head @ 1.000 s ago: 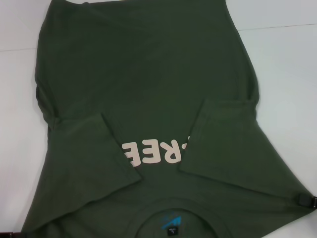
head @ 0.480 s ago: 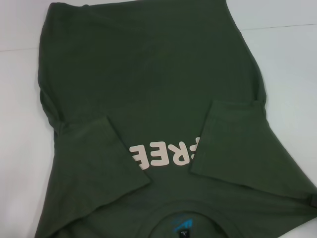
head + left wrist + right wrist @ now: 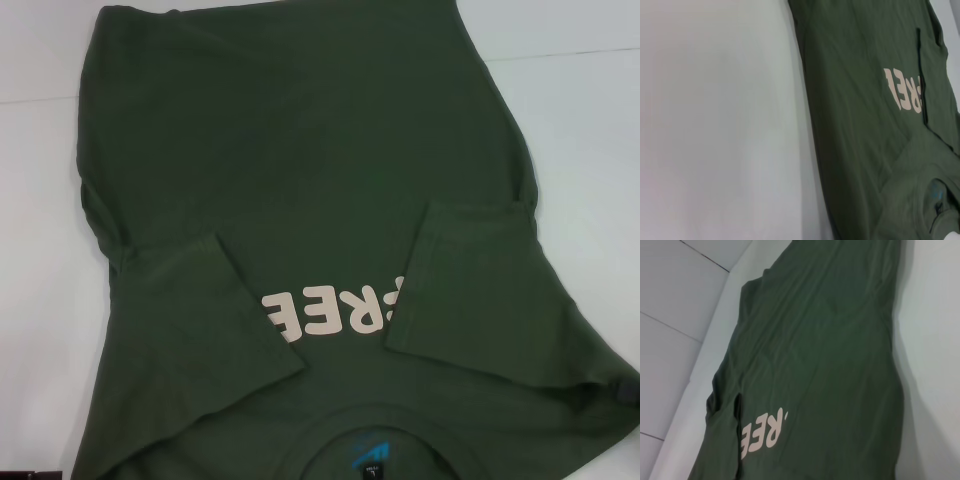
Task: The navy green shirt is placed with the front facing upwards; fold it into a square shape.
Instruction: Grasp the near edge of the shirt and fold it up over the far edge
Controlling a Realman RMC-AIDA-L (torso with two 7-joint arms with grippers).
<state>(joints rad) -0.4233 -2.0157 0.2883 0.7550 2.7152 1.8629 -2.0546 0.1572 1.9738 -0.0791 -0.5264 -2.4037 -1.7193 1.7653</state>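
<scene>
You only get part of the navy green shirt (image 3: 300,160): hem cut off at the head view's top edge, collar at the bottom. Folded-in sleeves (image 3: 470,290) cover both ends of the lettering (image 3: 330,312); only "REE" reads. Neck label (image 3: 368,458) print too small to read. Right gripper (image 3: 625,390) is a dark sliver at the frame edge, fingers unreadable. Left gripper (image 3: 22,473) barely shows at the bottom corner.

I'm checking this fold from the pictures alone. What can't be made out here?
- Navy green shirt: its far hem and its collar are cut off by the head view's edges.
- "FREE!" lettering: its ends are covered by the folded-in sleeves.
- Neck label: print too small to read.
- Right gripper: only a dark tip shows at the head view's edge.
- Left gripper: only a sliver at the bottom-left corner.
</scene>
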